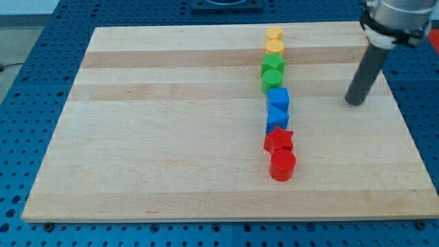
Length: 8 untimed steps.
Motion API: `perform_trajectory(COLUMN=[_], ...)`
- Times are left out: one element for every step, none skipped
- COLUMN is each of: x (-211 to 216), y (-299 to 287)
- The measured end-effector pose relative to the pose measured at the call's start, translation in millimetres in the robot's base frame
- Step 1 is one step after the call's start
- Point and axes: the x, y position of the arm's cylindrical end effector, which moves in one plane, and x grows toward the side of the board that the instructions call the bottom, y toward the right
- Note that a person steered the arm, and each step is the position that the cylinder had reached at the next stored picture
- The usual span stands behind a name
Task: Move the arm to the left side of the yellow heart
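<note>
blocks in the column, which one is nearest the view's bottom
The red cylinder, last in the column; the red star sits just above it, and every other block lies further toward the view's top.

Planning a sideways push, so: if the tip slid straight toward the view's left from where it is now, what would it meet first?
Probably the upper blue block: my tip sits level with it, to its right, bare board between.

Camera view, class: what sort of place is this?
Probably a robotics lab bench: a wooden board on a blue perforated table, coloured blocks in a column, my tip to their right.
</note>
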Motion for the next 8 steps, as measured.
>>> perform_trajectory(x=[-21.3,-59.0,-95.5,-131.6,-189.3,-215.1,-212.2,-189.3], y=[12.1,-14.3,-58.8,-67.2,-75.1,-122.6,-176.3,-242.1])
